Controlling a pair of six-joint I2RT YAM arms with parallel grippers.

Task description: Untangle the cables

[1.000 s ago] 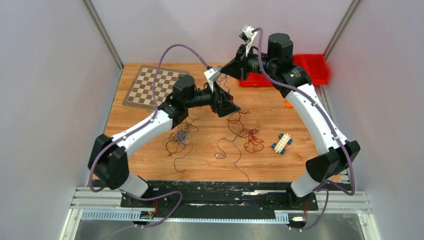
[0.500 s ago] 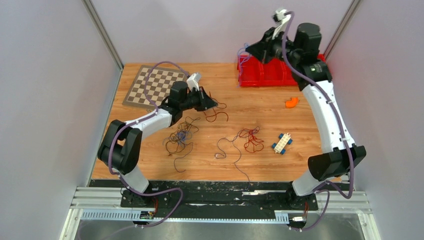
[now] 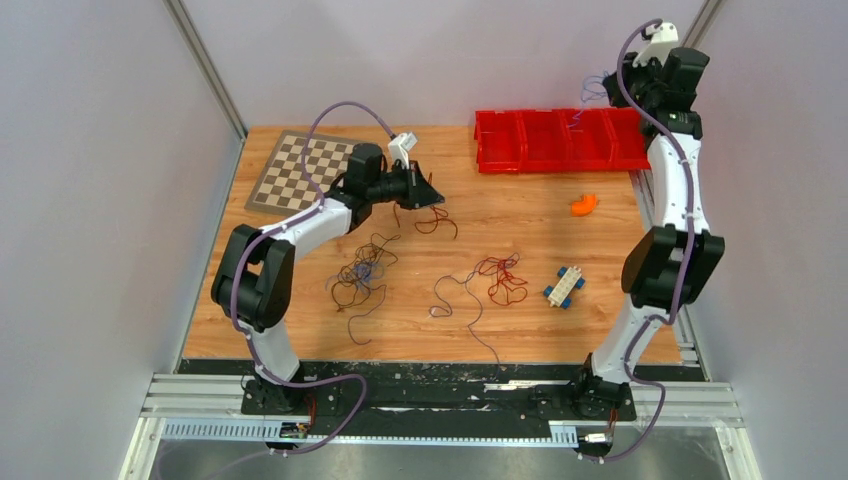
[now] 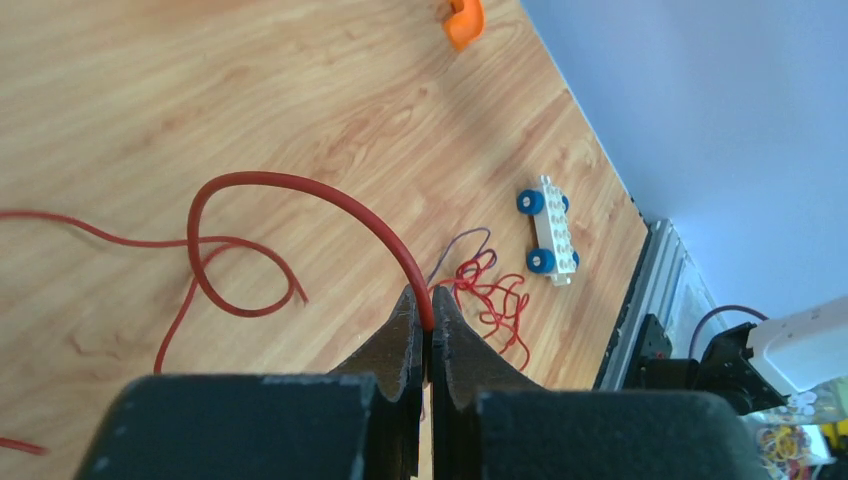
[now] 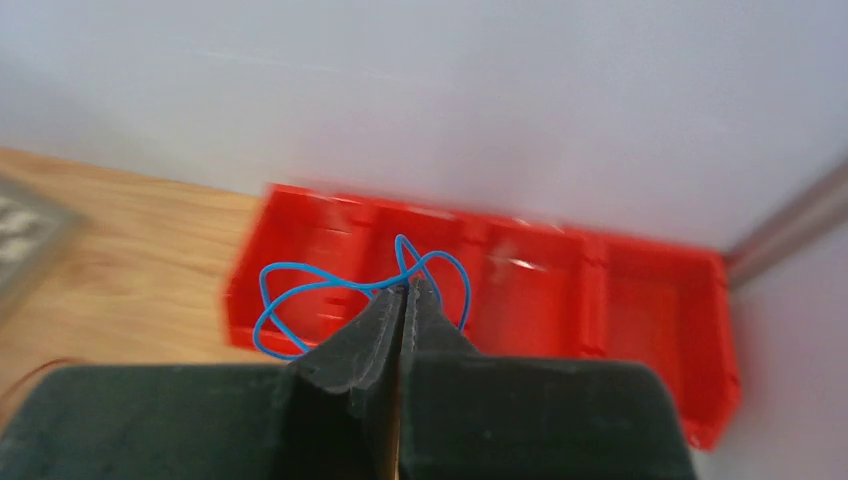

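Your wrist views and the top external view are showing the grips. Left claw (image 4: pixel 428 322) is pinching a red cable (image 4: pixel 300 186), right claw (image 5: pixel 404 292) a blue cable (image 5: pixel 330 285).

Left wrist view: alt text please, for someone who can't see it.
The left gripper is shut on a red cable that arcs left and loops over the wooden table. Beyond lie a red cable tangle, a white block with blue wheels and an orange piece.
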